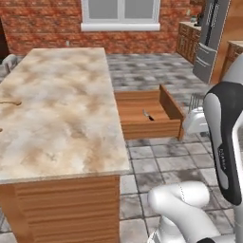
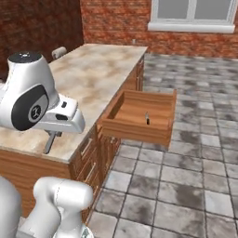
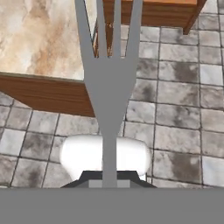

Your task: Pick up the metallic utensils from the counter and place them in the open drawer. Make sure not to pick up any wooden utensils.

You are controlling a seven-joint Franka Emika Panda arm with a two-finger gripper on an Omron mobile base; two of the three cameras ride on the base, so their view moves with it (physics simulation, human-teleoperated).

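My gripper (image 3: 109, 177) is shut on the slim all-grey fork (image 3: 107, 87), whose tines point away from the hand. The hand hovers over the tiled floor, off the corner of the marbled counter (image 1: 61, 95) and short of the open drawer (image 1: 142, 124). From the right I see the fork (image 2: 49, 142) slanting down from the gripper (image 2: 55, 133) in front of the counter edge (image 2: 69, 148). The black-handled knife (image 1: 148, 115) lies inside the drawer (image 2: 135, 130), seen there as the knife (image 2: 147, 118). A wooden spoon (image 1: 10, 102) rests at the counter's left edge.
Grey tiled floor (image 1: 156, 71) surrounds the island. Narrow drawers with bar handles (image 2: 88, 148) line the island's side below the counter. A steel fridge (image 1: 211, 38) stands at the far right by the brick wall (image 1: 47, 23). A small grey object (image 2: 58, 52) sits beyond the counter's far corner.
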